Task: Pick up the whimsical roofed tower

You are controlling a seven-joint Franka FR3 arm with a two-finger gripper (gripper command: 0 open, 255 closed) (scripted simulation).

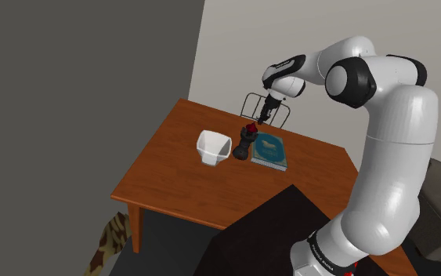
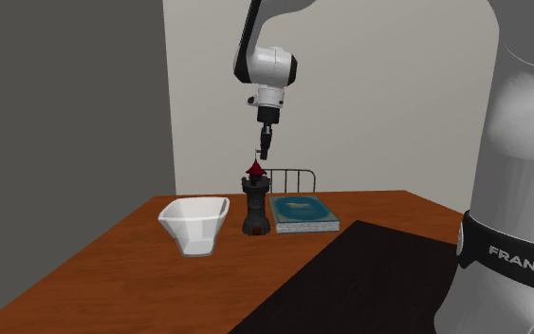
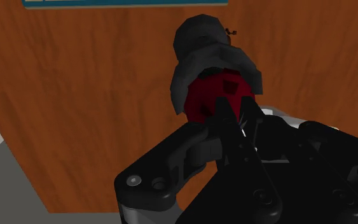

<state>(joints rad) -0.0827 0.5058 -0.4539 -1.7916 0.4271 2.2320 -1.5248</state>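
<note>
Gripper [image 2: 264, 152] just above red-roofed tower [image 2: 256, 209]

Dark red-roofed tower [image 2: 256, 204] on a wooden table [image 2: 113, 275], with bare tabletop on its near side. In the second exterior view, a white bowl [image 2: 194, 225] stands near its left, a teal book [image 2: 303, 213] just beside its right, and a chair back [image 2: 293, 172] behind.

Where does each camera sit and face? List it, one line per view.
Shoulder view: beside the stand, looking down over the table; the arm reaches above the tower.
Second exterior view: low beside the arm's base, looking across the table; the gripper hangs above the tower.
Wrist view: on the hand, looking down along the gripper onto the tower's red roof.
Shared: both exterior views show tower and white bowl.
</note>
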